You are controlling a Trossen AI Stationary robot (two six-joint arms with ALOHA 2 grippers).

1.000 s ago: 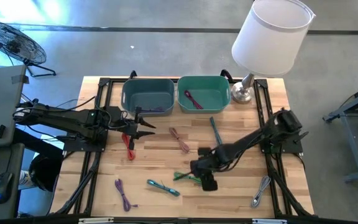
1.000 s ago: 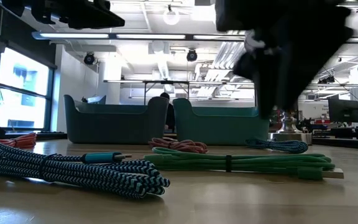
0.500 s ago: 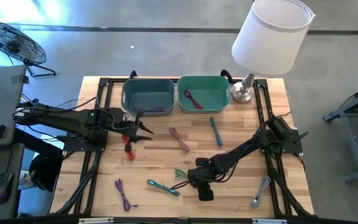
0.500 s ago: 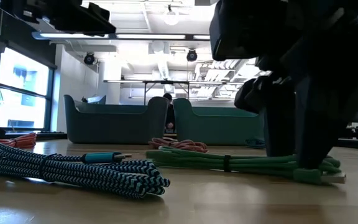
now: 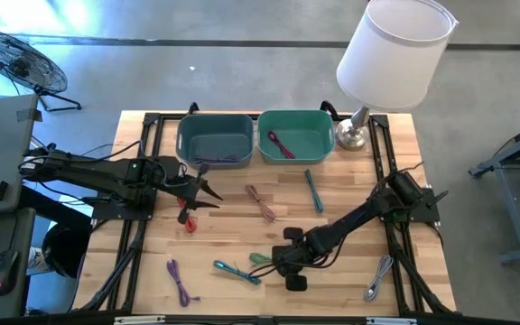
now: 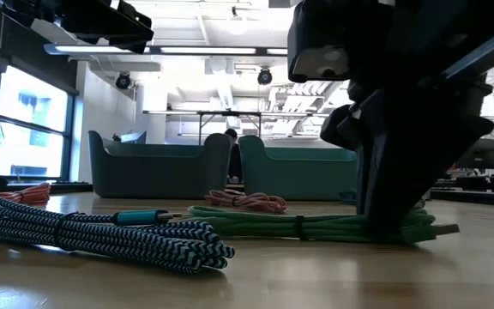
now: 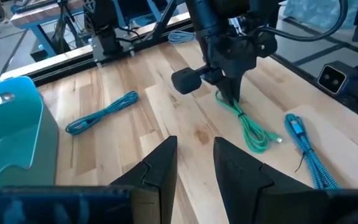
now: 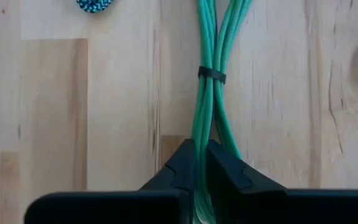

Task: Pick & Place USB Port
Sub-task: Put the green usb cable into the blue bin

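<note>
From above, a purple cable (image 5: pixel 281 143) is seen in the teal bin (image 5: pixel 297 134); a dark cable lies along the near wall of the blue-grey bin (image 5: pixel 214 138). The right gripper (image 5: pixel 278 261) has been brought lower and nearer the table's front edge than a second ago.

At table height, the green USB cable (image 6: pixel 311 225) lies under it.

In the left wrist view, the left gripper (image 7: pixel 194 165) is held slightly parted, empty.

In the right wrist view, the fingers (image 8: pixel 183 168) are clamped on the green cable.
</note>
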